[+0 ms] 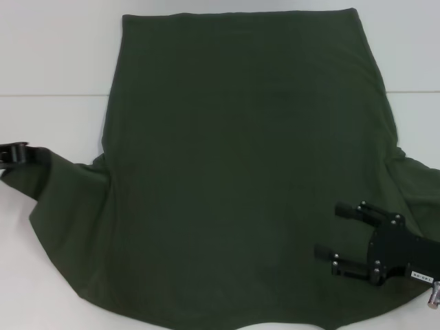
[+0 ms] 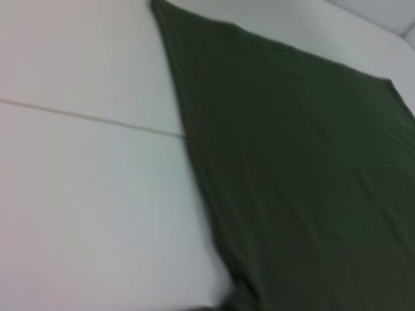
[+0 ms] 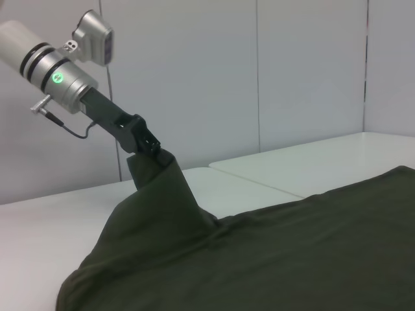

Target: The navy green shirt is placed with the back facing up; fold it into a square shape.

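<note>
Left end effector point(image 3: 148, 144) pinches the soft olive shirt's point(image 1: 240, 172) sleeve; right end effector point(image 1: 347, 240) hovers, fingers spread.

The navy green shirt point(image 1: 234, 172) lies spread on the worktop point(image 1: 55, 62); the left gripper point(image 1: 14, 152) lifts its left sleeve, and the right gripper point(image 1: 344, 237) hovers above its near right part.

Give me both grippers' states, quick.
Left gripper: closed on the shirt sleeve, lifting it off the table.
Right gripper: jaws open above the shirt, holding nothing.
</note>
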`<state>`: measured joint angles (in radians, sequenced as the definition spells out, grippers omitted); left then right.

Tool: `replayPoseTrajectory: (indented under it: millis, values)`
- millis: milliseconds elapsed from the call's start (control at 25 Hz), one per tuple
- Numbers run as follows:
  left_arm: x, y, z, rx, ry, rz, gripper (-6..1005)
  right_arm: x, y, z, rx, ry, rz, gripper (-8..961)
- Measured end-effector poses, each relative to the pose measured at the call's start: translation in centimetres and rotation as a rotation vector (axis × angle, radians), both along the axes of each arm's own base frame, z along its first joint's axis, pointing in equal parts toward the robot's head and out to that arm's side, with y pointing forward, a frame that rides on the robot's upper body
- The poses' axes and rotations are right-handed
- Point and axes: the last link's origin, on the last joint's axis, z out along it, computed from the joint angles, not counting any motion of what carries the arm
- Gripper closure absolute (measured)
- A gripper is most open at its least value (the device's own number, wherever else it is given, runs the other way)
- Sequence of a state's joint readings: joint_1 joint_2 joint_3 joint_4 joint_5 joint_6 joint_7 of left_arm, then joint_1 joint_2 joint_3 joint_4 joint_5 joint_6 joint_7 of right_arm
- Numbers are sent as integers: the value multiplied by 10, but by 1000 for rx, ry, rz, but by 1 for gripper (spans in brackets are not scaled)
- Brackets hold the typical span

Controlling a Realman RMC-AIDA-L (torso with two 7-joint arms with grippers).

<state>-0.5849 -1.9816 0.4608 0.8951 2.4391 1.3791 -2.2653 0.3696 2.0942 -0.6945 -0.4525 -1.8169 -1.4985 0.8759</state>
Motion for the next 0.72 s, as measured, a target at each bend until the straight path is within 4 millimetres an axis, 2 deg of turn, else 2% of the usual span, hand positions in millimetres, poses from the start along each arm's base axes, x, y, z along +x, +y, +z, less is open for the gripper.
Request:
replayPoseTrajectory:
  millis: [280,480,640,720]
  values:
    - [38,12,-24,-128,-59,-16,984,0,-1,0,-3,-1,1,62]
    - [72,17,-62,-231,-75,-61,984,0,-2,0,-7,1,4,61]
    - [78,19,-90,-233,-65,-63,983,1,-3,0,-8,2,3,61]
    - [76,18,-96,-225,-75,-48,983,1,-3,0,-8,2,1,61]
